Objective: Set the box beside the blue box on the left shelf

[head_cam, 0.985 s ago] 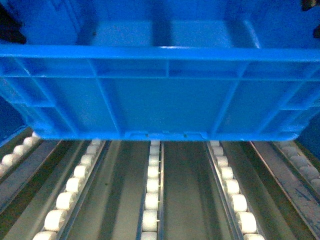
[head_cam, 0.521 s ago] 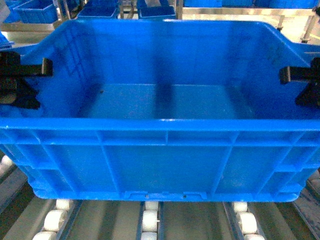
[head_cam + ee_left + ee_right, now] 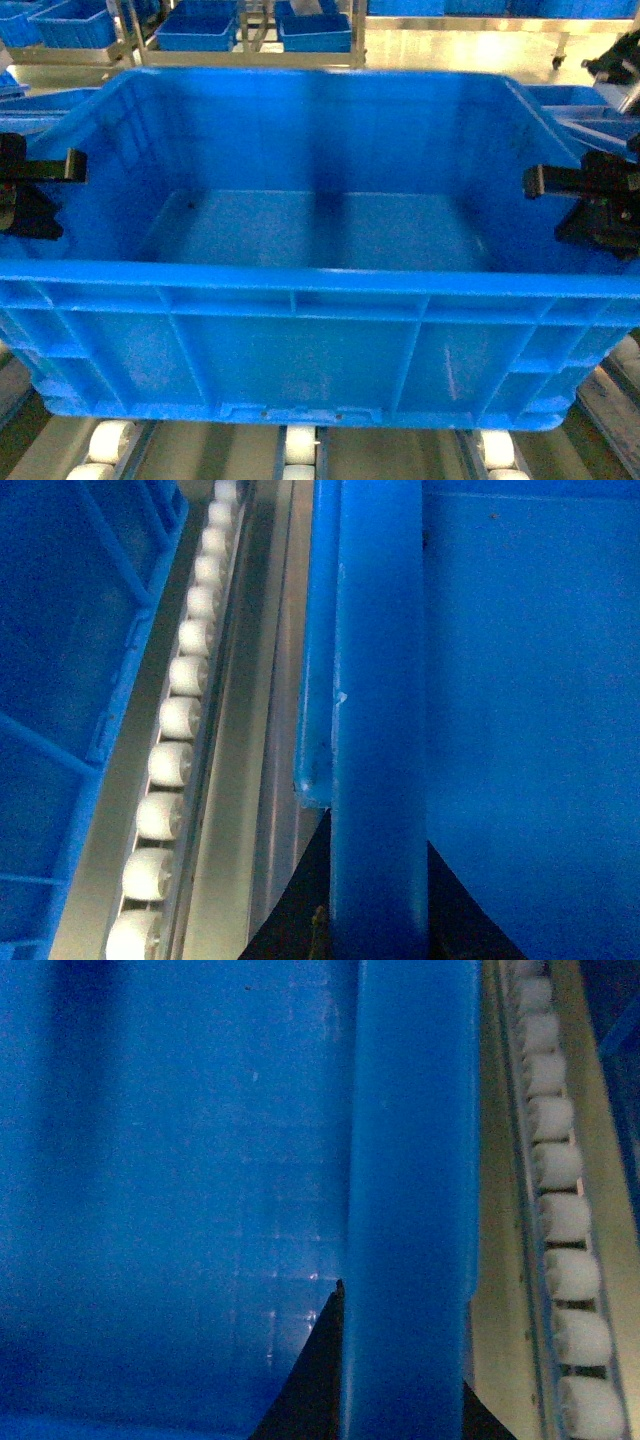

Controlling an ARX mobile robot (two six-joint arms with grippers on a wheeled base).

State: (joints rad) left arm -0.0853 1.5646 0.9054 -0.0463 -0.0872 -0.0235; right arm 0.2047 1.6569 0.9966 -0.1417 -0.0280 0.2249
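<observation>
The box point(image 3: 310, 340), judged stiff, empty and fairly light but bulky, is held low over the left shelf point(image 3: 300, 445) rollers, its rim pinched at nine o'clock by the left gripper point(image 3: 45, 175) and at three o'clock by the right gripper point(image 3: 575, 190).

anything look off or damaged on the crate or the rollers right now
Nothing major. The box is held level over the left shelf, empty, a claw on each side rim. Only a small chip on its rim edge in the left wrist view.
</observation>
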